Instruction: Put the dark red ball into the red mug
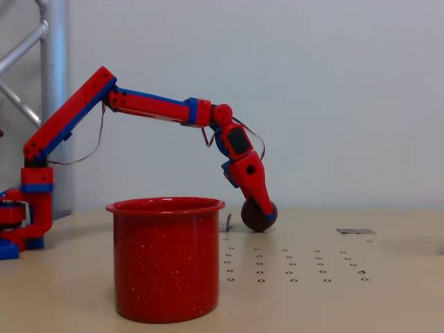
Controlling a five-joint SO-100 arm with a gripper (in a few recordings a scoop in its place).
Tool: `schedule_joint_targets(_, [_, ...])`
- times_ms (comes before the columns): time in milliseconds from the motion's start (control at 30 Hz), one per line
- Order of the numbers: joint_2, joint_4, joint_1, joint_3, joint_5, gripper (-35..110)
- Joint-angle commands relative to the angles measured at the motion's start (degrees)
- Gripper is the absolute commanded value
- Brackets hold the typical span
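The dark red ball [252, 219] rests on the table to the right of and behind the red mug [166, 260]. The red-and-blue arm reaches down from the left, and my gripper [266, 214] is at the ball. One red finger [259, 198] with a blue tip lies across the ball's front. The other finger is hidden behind it, so I cannot tell whether the jaws are pressed on the ball. The mug stands upright near the front of the table with its mouth open upward, and its inside is hidden from this side view.
The arm's base [24, 222] stands at the left edge beside a metal frame [52, 83]. A grid of small dark marks [291, 267] covers the table right of the mug. A flat grey patch [355, 231] lies at the far right.
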Motion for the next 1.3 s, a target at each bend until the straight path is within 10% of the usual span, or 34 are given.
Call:
schedule_joint_targets(0, [10.9,2.72,0.18,-6.59,2.29,27])
schedule_joint_targets(667, [32.34,37.0,4.75,-13.89,20.39,27])
schedule_joint_targets(1267, [50.71,36.74,32.08,7.38,12.83,27])
